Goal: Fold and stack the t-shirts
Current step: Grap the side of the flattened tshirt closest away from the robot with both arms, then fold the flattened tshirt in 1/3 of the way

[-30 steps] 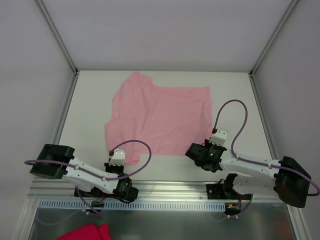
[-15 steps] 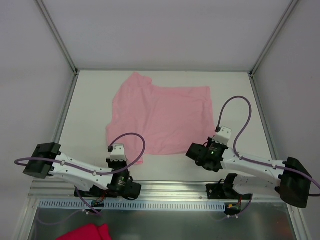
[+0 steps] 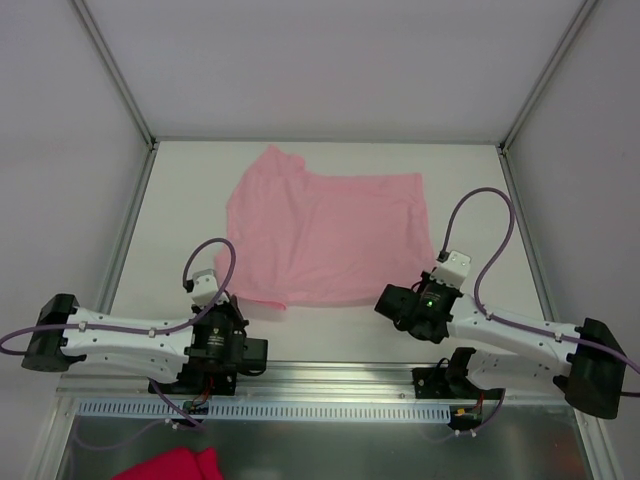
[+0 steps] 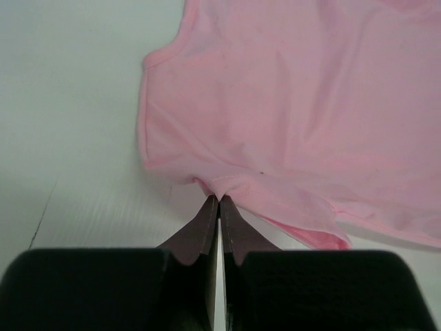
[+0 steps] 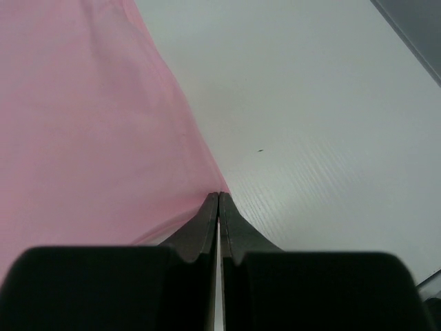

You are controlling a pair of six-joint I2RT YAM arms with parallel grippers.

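A pale pink t-shirt lies spread on the white table, one sleeve toward the back left. My left gripper is shut on the shirt's near-left edge. In the left wrist view its fingertips pinch a small bunch of that hem, and a loose fold trails to the right. My right gripper is shut on the shirt's near-right corner. The right wrist view shows the cloth running from the gripper up to the left.
A deep magenta cloth lies below the metal rail at the near edge. Grey frame posts and side walls enclose the table. Bare table shows left of the shirt and right of it.
My left gripper has moved away from the bases with the near-left hem, and the near flap has drawn back. The right gripper has shifted slightly right with its corner.
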